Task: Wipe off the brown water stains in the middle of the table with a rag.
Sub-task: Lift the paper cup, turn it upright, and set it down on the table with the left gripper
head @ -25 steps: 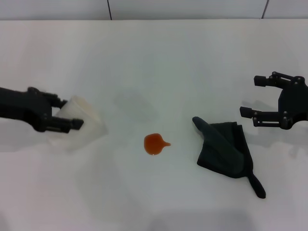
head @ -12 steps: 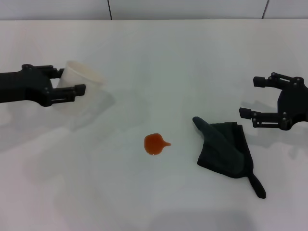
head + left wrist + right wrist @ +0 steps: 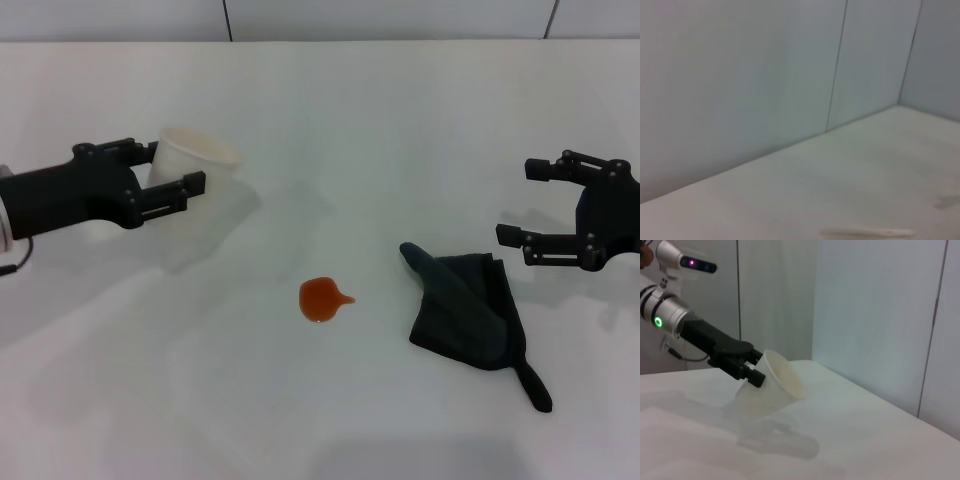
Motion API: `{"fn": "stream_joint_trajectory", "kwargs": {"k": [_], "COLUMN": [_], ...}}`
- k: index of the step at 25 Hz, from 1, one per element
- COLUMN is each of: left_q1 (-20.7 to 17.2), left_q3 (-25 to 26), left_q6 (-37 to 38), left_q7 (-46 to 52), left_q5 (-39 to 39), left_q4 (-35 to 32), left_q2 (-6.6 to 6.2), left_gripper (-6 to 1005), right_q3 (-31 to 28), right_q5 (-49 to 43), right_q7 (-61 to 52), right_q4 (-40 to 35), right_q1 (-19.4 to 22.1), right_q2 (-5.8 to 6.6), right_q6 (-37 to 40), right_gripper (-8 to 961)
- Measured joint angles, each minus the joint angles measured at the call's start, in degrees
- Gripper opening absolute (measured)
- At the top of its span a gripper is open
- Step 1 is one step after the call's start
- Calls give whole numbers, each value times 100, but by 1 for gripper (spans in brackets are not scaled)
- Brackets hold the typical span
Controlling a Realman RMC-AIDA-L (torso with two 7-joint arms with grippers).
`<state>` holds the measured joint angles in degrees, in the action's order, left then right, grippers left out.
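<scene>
The brown water stain (image 3: 322, 298), a small orange-brown blot with a short tail, lies in the middle of the white table (image 3: 330, 130). To its right lies the dark rag (image 3: 468, 310), crumpled, with a narrow corner trailing toward the front. My right gripper (image 3: 517, 202) hovers open just beyond the rag's far right side, holding nothing. At the left, my left gripper (image 3: 178, 165) is shut on a white cup (image 3: 197, 158) held tilted above the table. The right wrist view shows that cup (image 3: 772, 385) and the left gripper (image 3: 751, 368) from across the table.
A pale panelled wall (image 3: 765, 75) runs along the table's far edge. The left wrist view shows only that wall and bare tabletop (image 3: 850, 190). The left arm (image 3: 60, 195) reaches in from the left edge.
My left gripper has lifted the white cup off the table and carried it up and to the right. The right gripper, rag and stain have not moved.
</scene>
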<state>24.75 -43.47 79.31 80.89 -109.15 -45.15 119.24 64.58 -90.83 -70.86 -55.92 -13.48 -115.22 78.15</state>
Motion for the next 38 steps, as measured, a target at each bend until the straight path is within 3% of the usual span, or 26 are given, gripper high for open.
{"fn": "stream_joint_trajectory", "kwargs": {"k": [10, 20, 38], "left_q1": [-286, -313, -315], "left_q3": [4, -2, -17], "left_q6": [-141, -316, -396], "left_q7": [-975, -1488, -1783], "left_q5": [718, 816, 704], "left_q4": [741, 1229, 1354], "left_q2": [3, 3, -14], "left_gripper": [650, 650, 649], "right_q3": [16, 114, 209], "right_q5": [64, 125, 180], "right_q7": [147, 253, 265], "right_q4": [160, 265, 249], "right_q1": [-2, -29, -28], "right_q2": [0, 0, 0], "right_q6": [31, 32, 43], "right_gripper": [873, 873, 872]}}
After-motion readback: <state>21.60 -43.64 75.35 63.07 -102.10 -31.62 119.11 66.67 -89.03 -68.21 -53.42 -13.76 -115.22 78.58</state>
